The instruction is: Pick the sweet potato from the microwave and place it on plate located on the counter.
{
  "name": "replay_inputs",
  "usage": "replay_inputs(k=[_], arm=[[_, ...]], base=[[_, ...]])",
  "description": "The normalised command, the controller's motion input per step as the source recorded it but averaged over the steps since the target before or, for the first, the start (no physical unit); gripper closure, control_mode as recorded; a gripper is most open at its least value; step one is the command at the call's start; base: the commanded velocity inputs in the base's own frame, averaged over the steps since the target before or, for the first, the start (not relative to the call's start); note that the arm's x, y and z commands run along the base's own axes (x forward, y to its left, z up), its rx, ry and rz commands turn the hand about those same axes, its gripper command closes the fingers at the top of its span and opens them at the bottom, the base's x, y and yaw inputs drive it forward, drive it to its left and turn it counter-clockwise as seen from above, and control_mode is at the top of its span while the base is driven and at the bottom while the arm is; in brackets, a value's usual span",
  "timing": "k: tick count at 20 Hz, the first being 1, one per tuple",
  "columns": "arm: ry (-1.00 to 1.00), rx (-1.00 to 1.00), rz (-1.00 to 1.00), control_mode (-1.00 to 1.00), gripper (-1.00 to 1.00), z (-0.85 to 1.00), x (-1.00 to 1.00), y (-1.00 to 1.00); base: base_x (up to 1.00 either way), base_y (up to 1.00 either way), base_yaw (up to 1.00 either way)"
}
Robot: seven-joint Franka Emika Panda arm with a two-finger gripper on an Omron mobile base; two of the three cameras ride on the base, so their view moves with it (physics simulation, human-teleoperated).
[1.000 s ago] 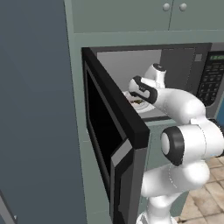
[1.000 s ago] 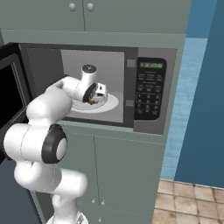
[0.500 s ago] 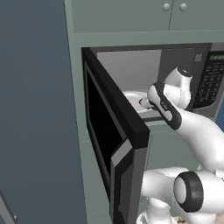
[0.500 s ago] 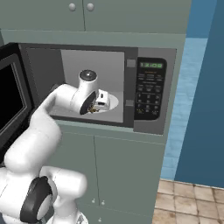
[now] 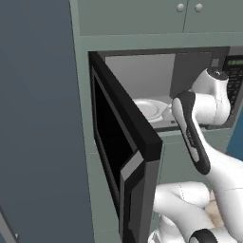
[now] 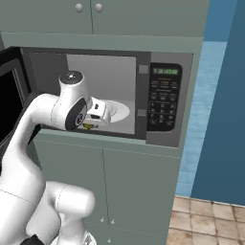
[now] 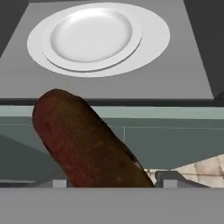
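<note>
The sweet potato (image 7: 83, 140), a dark reddish-brown oblong lump, lies slantwise between the tips of my gripper (image 7: 114, 180), which is shut on it. In the right base view the gripper (image 6: 93, 117) hangs at the front opening of the microwave (image 6: 143, 72), and the sweet potato (image 6: 89, 126) peeks out below the hand. The microwave's own white round dish (image 7: 92, 35), with a white plate on it, lies on the grey floor of the cavity, beyond the potato. The microwave door (image 5: 118, 142) stands swung open to the left. The counter and the plate on it are out of view.
The black keypad with its green display (image 6: 163, 95) sits right of the cavity. Grey-green cabinet fronts (image 6: 139, 191) run below and above the microwave. A blue wall (image 6: 225, 95) and a tiled floor (image 6: 210, 220) lie to the right.
The hand has drawn back from over the white dish to the cavity's front edge, carrying the sweet potato with it. The arm's elbow has moved down to the bottom edge of both base views.
</note>
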Motion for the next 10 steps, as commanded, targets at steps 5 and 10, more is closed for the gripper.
replay_inputs(k=[5, 10], arm=[[0.0, -0.01, -0.02, -1.0, 1.0, 0.45, -1.0, -0.03], [0.0, 0.0, 0.0, -1.0, 1.0, 0.39, -1.0, 0.13]], base=[[0.0, 0.0, 0.0], [0.0, 0.0, 0.0]])
